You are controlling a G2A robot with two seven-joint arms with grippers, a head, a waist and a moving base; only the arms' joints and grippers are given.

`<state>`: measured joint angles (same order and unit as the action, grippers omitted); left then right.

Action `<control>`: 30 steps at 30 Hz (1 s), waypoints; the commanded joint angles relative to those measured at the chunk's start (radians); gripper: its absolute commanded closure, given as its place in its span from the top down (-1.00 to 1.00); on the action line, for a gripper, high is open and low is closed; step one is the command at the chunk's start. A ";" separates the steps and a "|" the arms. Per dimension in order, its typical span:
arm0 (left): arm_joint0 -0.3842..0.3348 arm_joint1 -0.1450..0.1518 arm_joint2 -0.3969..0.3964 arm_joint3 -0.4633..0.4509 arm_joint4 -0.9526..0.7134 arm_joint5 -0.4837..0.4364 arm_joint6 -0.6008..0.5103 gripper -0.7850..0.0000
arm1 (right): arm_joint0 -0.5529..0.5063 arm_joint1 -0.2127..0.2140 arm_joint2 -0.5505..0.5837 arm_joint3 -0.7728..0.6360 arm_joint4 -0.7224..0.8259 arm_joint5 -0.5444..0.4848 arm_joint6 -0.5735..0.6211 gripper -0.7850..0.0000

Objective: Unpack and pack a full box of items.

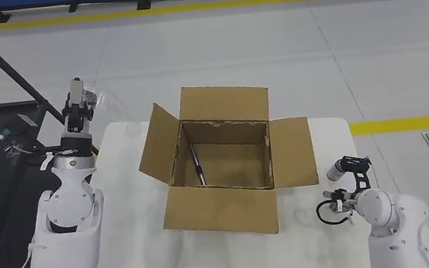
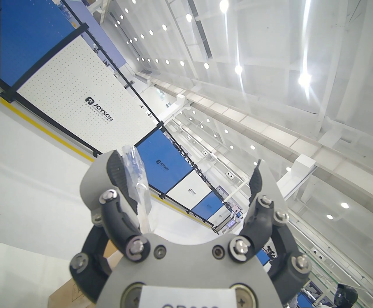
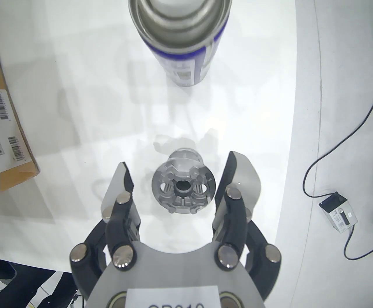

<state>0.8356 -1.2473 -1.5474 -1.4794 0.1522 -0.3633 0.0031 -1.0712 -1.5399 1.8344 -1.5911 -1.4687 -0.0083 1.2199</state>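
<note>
Cardboard in plain brown forms the box (image 1: 222,208), which stands open at the middle of a white surface (image 1: 137,221) with all four flaps folded outward. Inside the box, on its floor near the wall on the robot's left, lies a thin dark rod (image 1: 195,163).

On the robot's left of the box, out past the left flap, the left claw (image 2: 186,163) is raised and points up and away from the box, toward the ceiling. Its fingers are spread wide and released, but a crumpled clear plastic bag (image 2: 135,172) clings to the inner pad of one finger.

On the robot's right of the box, just past the right flap, the right claw (image 3: 178,163) points down at the surface, also spread wide. Between its fingers, touching neither, a small grey metal flanged part (image 3: 183,186) stands on the surface. Just beyond that part, farther from the robot, stands a spray can (image 3: 183,43) with a blue and white label.
</note>
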 commanded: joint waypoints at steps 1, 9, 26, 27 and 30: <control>0.003 0.000 -0.003 -0.001 -0.002 0.001 0.000 1.00 | 0.000 0.002 -0.003 -0.028 -0.004 0.023 -0.007 1.00; 0.013 0.004 -0.026 -0.009 0.004 0.001 -0.005 1.00 | -0.011 -0.012 -0.202 -0.318 -0.034 0.119 -0.088 1.00; 0.073 0.012 -0.091 -0.046 0.001 0.011 0.016 1.00 | 0.371 -0.068 -0.651 -0.052 -0.123 0.231 -0.257 1.00; 0.077 0.012 -0.093 -0.049 0.000 0.012 0.018 1.00 | 0.374 -0.069 -0.655 -0.049 -0.109 0.208 -0.262 1.00; 0.081 0.012 -0.095 -0.053 0.000 0.018 0.020 1.00 | 0.391 -0.075 -0.696 -0.050 -0.058 0.129 -0.281 1.00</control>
<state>0.9157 -1.2350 -1.6422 -1.5313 0.1525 -0.3470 0.0233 -0.6876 -1.6129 1.1550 -1.6413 -1.5428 0.1519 0.9429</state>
